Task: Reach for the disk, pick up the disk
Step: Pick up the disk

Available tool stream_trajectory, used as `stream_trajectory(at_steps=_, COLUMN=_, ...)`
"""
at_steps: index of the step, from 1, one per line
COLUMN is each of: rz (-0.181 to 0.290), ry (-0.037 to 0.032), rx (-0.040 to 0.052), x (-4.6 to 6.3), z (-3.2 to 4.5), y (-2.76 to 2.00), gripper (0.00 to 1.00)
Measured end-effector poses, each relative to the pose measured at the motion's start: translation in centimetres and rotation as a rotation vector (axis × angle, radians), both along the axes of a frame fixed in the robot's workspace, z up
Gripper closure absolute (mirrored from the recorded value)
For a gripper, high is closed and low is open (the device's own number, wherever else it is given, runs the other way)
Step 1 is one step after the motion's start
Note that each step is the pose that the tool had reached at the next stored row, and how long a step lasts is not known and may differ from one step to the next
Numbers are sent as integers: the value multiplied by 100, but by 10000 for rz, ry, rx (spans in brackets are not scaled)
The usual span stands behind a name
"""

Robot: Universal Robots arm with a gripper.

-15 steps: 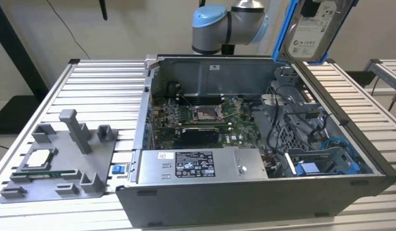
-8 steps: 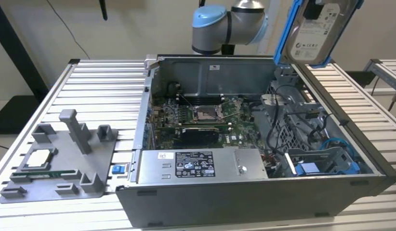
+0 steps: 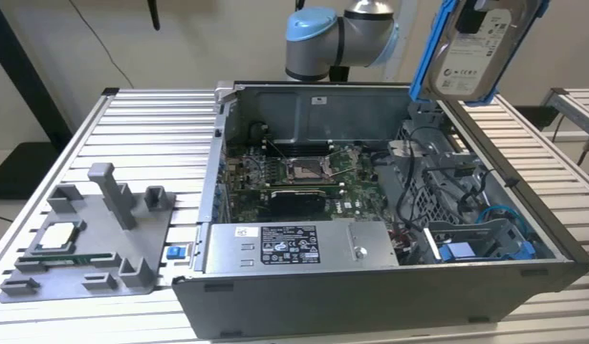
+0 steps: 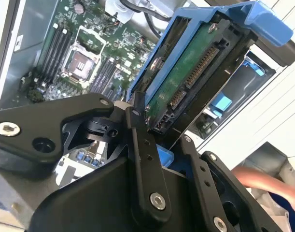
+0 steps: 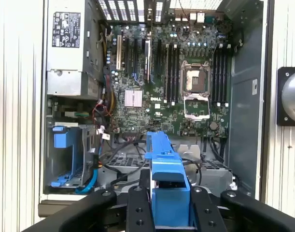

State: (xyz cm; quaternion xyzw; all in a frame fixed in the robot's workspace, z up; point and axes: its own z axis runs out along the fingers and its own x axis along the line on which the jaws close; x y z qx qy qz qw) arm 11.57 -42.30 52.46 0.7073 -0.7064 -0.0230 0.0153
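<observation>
The pick-up looked done: the tool (image 4: 152, 140) was clamped on the disk (image 3: 481, 46), held aloft at about two o'clock above the open computer case (image 3: 390, 301).

- The disk (image 3: 476, 50), in its blue frame, hangs tilted above the open computer case (image 3: 371, 208).
- The robot arm (image 3: 337, 36) stands behind it.
- A grey fixture (image 3: 94, 236) lies on the table (image 3: 151, 122).
</observation>
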Motion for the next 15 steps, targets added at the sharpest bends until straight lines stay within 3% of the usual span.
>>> stream_trajectory(at_steps=4, rz=-2, ry=0, rx=0, x=0, z=-9, y=-70, gripper=100)
stream_trajectory(at_steps=13, rz=-5, ry=-30, rx=-1, x=-2, z=-37, y=-294, gripper=100)
stream_trajectory(at_steps=14, rz=-8, ry=-50, rx=2, x=-5, z=-41, y=-316, gripper=100)
stream_trajectory(at_steps=15, rz=-8, ry=-115, rx=2, x=-9, z=-47, y=-334, gripper=100)
